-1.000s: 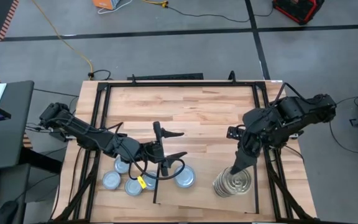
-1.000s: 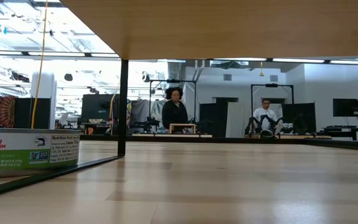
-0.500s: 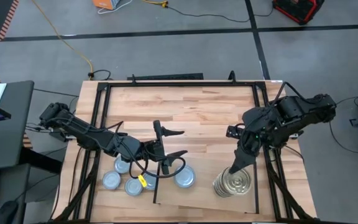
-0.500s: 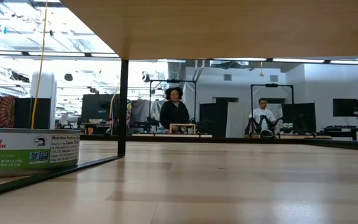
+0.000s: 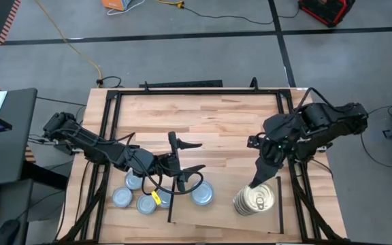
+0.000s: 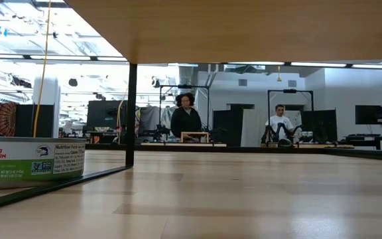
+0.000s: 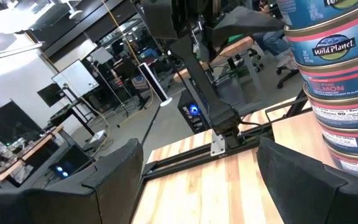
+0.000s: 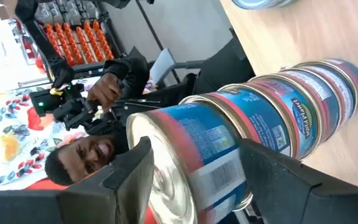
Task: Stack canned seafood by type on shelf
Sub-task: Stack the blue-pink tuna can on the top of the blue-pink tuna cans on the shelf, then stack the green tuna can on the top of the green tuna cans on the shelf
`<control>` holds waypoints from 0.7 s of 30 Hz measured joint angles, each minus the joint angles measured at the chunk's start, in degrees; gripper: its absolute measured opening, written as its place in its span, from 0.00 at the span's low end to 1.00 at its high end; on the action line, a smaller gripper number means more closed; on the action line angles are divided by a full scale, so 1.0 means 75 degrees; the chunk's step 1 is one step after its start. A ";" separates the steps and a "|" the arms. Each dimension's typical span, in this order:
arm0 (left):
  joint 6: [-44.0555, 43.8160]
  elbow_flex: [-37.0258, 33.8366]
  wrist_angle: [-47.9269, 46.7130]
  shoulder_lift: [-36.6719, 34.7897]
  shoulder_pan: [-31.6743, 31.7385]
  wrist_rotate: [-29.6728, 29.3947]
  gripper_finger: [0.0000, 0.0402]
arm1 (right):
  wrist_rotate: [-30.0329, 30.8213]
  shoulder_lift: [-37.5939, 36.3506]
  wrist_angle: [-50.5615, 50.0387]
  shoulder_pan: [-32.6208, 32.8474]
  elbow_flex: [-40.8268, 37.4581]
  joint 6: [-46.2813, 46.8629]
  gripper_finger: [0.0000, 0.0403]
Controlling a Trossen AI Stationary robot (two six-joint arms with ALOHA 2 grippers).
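Note:
A stack of several gold-lidded tins (image 5: pixel 255 199) with blue and red labels stands on the pale shelf (image 5: pixel 223 207), near its right black strip (image 5: pixel 280 204). One silvery-blue tin (image 5: pixel 201 193) sits on the shelf beside the left strip. Several more silvery-blue tins (image 5: pixel 133 197) lie on the tabletop left of the shelf. My right gripper (image 5: pixel 256 182) is open at the stack's far edge. In its wrist view the stack's top tin (image 8: pixel 191 149) shows between its fingers (image 8: pixel 194 180). My left gripper (image 5: pixel 201 157) waits open, just beyond the single tin.
The left wrist view looks past my open left gripper (image 7: pixel 204 186) along the wood to the stack (image 7: pixel 334 81) and the right arm (image 7: pixel 197 37). In the low view a labelled tin (image 6: pixel 32 162) stands left of a black post (image 6: pixel 132 113). People stand in the room behind.
My right gripper has drawn back a little from the gold stack toward the table's far edge, and more of the top gold lid now shows. The stack stays where it was.

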 joint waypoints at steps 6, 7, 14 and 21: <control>-0.0009 0.0000 -0.0013 0.0000 0.0000 0.0012 0.75 | -0.0217 -0.0014 -0.0011 -0.0080 0.0000 -0.0115 0.67; -0.0002 0.0000 -0.0018 0.0000 0.0000 0.0012 0.75 | -0.0229 -0.0014 -0.0024 -0.0084 0.0000 -0.0133 0.67; -0.0001 0.0000 -0.0031 0.0000 0.0000 0.0027 0.75 | -0.0552 -0.0136 -0.0050 -0.0310 0.0000 -0.0296 0.67; -0.0296 0.0000 -0.0009 0.0000 -0.0001 0.0204 0.75 | 0.0294 -0.0659 -0.1371 -0.1517 0.0009 -0.2431 0.67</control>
